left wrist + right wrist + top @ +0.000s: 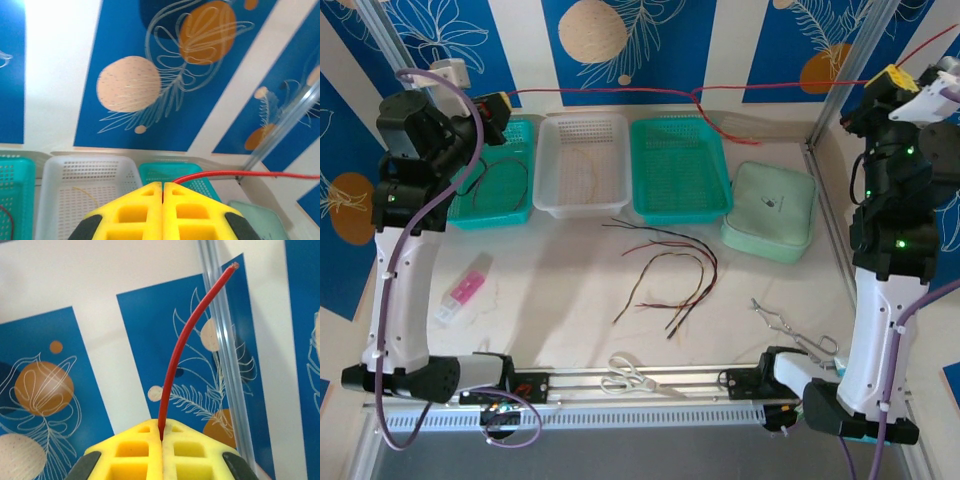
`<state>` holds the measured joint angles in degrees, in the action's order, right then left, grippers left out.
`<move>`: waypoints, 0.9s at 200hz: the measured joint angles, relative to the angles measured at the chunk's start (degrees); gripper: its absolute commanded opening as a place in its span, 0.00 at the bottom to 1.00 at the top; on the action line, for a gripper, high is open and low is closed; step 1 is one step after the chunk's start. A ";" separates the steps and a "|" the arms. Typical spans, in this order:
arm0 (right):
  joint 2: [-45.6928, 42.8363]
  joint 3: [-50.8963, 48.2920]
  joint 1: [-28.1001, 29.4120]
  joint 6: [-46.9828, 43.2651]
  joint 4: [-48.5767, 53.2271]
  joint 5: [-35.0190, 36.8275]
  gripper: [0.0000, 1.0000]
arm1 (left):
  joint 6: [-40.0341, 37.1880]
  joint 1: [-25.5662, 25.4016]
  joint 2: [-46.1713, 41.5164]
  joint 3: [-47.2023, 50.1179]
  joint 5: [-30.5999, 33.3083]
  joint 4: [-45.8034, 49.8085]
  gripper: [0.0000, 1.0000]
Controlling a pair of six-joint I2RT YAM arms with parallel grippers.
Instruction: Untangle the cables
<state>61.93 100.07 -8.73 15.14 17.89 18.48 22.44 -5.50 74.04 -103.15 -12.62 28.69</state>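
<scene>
While lifted well above the surface (560,320), clamps a red cable (610,92) at both ends: left claw (498,104) pressed together on one end at the back left, right claw (891,78) pressed together on the other end at the back right. From the left wrist, yellow pads (135,210) closed flush, with the red line leaving to the right just over their tips. From the right wrist, the same tight seam, with a short red tail rising out of it and curving up to the right. Runs nearly straight across the back, above three baskets, with a small kink over the right teal basket. Loose on the surface in front of the baskets: remaining cables (665,275), red, black and tan, in overlapping curves. Inside the left teal basket (490,215), one dark wire (510,175); inside the white basket (582,209), one tan wire (588,165). Near the front edge, scissors (635,378), with metal tongs (790,325) to their right.
</scene>
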 measured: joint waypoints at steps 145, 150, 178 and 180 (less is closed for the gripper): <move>1.07 2.69 -12.02 4.37 0.13 1.64 0.00 | 10.84 14.43 7.06 6.45 4.00 -8.33 0.00; 1.27 2.69 -12.39 4.55 0.13 1.75 0.00 | 11.37 14.86 7.19 6.75 4.13 -8.83 0.00; 1.92 2.69 -13.77 5.07 -0.22 2.51 0.00 | 13.20 17.16 8.46 8.39 4.92 -11.58 0.00; 1.97 2.69 -13.86 5.05 -0.26 2.54 0.00 | 13.38 17.35 8.63 8.50 5.07 -11.72 0.00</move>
<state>63.90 102.76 -22.59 20.18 17.63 21.02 35.81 11.86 82.67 -94.65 -7.55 16.97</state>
